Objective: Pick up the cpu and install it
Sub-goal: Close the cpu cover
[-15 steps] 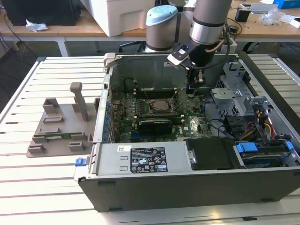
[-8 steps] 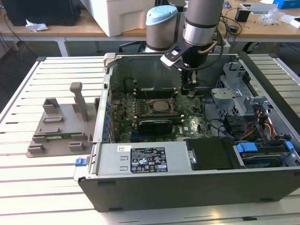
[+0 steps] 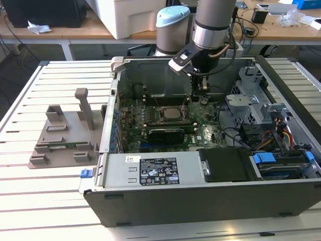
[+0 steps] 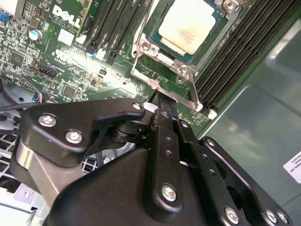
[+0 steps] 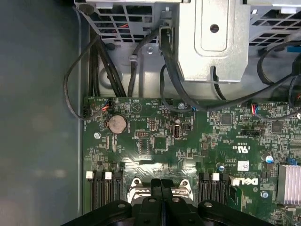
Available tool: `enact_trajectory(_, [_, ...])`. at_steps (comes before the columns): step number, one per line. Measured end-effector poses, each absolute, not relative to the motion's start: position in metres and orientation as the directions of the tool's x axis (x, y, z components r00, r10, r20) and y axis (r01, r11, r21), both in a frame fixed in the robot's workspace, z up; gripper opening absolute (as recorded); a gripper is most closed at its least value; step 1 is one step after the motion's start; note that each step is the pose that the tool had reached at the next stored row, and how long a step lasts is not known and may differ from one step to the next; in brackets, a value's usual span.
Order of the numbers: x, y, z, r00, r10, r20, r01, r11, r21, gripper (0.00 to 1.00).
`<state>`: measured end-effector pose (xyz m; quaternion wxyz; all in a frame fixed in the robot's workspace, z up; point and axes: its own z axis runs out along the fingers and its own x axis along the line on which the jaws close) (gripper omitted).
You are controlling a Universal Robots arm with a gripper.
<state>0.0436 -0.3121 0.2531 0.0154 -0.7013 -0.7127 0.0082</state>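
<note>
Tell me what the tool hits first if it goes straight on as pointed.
Probably the metal socket frame at the edge of the cpu, not the cpu itself. Depth from the tool is unclear.

White logo lettering printed on green motherboard, near memory slots; not transcribed. Same lettering in first wrist view, with white certification mark and small white sticker close by. Black label with white small print and symbols on grey metal cover, too fine to read. Small white sticker just beside it. White label on case wall, print cut off.
</note>
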Motion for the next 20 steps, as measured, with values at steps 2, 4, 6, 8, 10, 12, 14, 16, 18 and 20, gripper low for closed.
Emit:
enact_trajectory(2, [0.040,-0.312,0.253,-0.016,1.000,0.010,0.999,0.016,-0.033,0.11])
enact_trajectory(4, [0.037,-0.312,0.253,-0.016,1.000,0.010,0.999,0.016,-0.033,0.11])
enact_trajectory(6, [0.032,-0.312,0.253,-0.016,1.000,0.010,0.999,0.016,-0.033,0.11])
enact_trajectory(8, [0.030,-0.312,0.252,-0.016,1.000,0.010,0.999,0.016,-0.033,0.11])
enact_trajectory(10, [0.027,-0.312,0.252,-0.016,1.000,0.010,0.999,0.016,-0.033,0.11])
enact_trajectory(12, [0.025,-0.312,0.252,-0.016,1.000,0.010,0.999,0.016,-0.033,0.11])
enact_trajectory(14, [0.022,-0.312,0.250,-0.016,1.000,0.010,0.999,0.016,-0.033,0.11])
enact_trajectory(16, [0.013,-0.312,0.243,-0.017,1.000,0.010,0.999,0.017,-0.033,0.11])
enact_trajectory(18, [0.004,-0.312,0.238,-0.018,1.000,0.010,0.999,0.018,-0.033,0.11])
enact_trajectory(20, [-0.007,-0.312,0.233,-0.019,1.000,0.010,0.999,0.019,-0.033,0.11])
